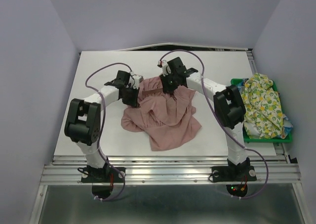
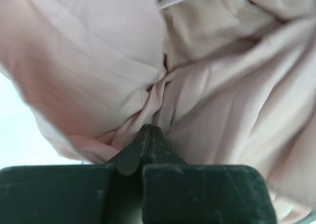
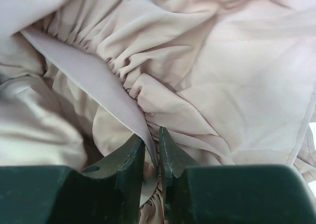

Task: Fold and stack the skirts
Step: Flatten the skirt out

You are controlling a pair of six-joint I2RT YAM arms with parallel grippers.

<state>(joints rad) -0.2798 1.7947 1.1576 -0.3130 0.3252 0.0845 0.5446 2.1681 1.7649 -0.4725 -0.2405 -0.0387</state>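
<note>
Fabric of the pink skirt (image 1: 165, 120), crumpled mid-counter (image 1: 98, 86), sits clamped in the left fingers (image 2: 138, 147); the right fingers (image 3: 134, 155) nip what seems its waistband (image 3: 89, 81) (a yellow-print skirt (image 1: 261, 103) fills the green basket (image 1: 269, 139)).

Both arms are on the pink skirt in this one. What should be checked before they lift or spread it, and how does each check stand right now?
1. Left gripper clamped on the pink skirt: ok, its fingers are closed on a pinch of cloth.
2. Right gripper on the waistband: ok, the band's edge runs between its fingers.
3. Both grips on the same edge: cannot tell, the left wrist view shows only bunched cloth.
4. Skirt flat enough to fold: not ok, it lies crumpled in a heap.
5. Skirt apart from the green bin and the patterned garment in it: ok.
</note>
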